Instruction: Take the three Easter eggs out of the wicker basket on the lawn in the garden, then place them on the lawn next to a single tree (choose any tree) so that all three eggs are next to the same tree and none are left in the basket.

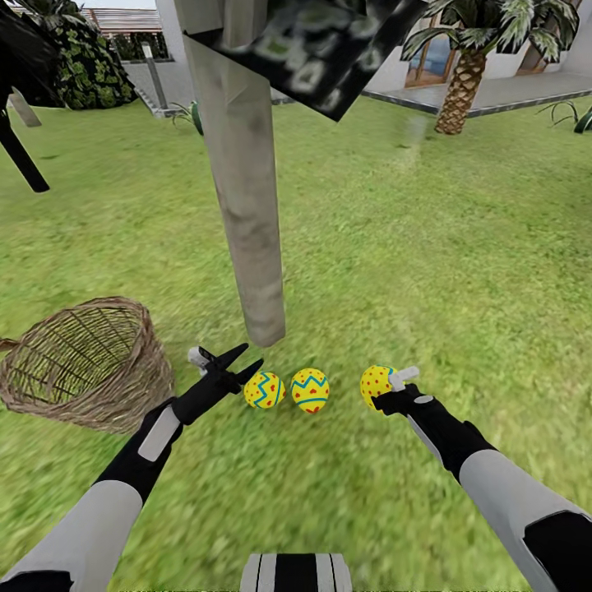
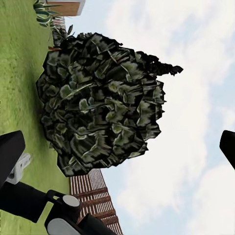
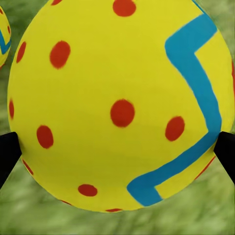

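Note:
The pale tree trunk (image 1: pixel 247 205) rises from the lawn (image 1: pixel 427 271) just ahead. Two yellow Easter eggs (image 1: pixel 264 390) (image 1: pixel 310 390) lie on the grass beside its foot. My right gripper (image 1: pixel 393 386) is shut on the third egg (image 1: pixel 374 385), low over the grass to their right. The right wrist view has that egg (image 3: pixel 117 105) between both fingertips (image 3: pixel 7 154), with another egg (image 3: pixel 2 34) at the edge. My left gripper (image 1: pixel 253 355) stands open beside the leftmost egg, holding nothing. The wicker basket (image 1: pixel 82 362) stands upright at the left, nothing visible inside.
Dark angular foliage (image 1: pixel 329 41) hangs overhead. A short palm (image 1: pixel 460 82) and the white house stand at the far right, and a dark thin trunk (image 1: pixel 20 156) at the far left. The left wrist view faces foliage (image 2: pixel 103 103), sky and a slatted fence (image 2: pixel 95 196).

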